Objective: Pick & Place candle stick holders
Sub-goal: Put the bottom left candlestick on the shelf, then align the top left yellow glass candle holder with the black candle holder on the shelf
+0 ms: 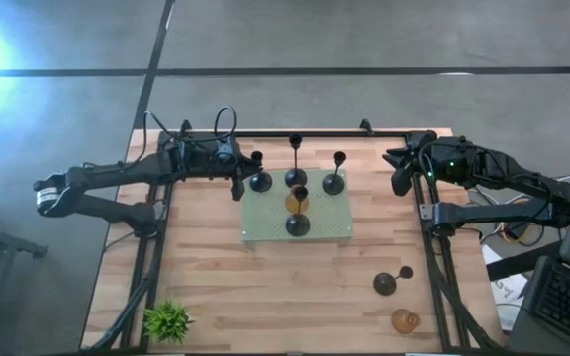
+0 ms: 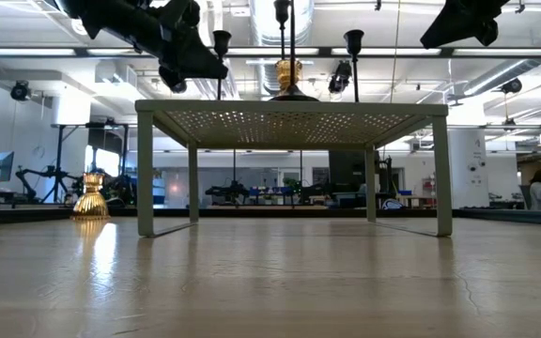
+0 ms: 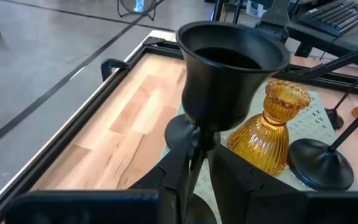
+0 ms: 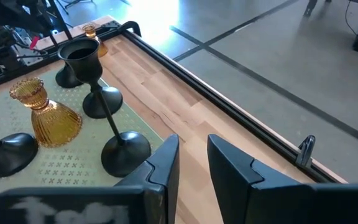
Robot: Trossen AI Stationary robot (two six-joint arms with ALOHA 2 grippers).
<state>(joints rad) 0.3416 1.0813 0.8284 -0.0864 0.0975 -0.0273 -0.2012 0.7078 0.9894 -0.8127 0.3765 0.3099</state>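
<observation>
The left pincer has just let go of a black candle stick holder, its fingers still around the stem, at the mat's far left corner; the right pincer hangs empty, slightly parted.

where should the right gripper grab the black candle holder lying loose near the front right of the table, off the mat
Grip the black holder on its thin stem, just above the dome base, coming in from the side. In the high view the stem leans toward the far right, so the fingers should straddle it crosswise. The dome is probably too wide and rounded to pinch. The right gripper hangs open near the far edge.
</observation>
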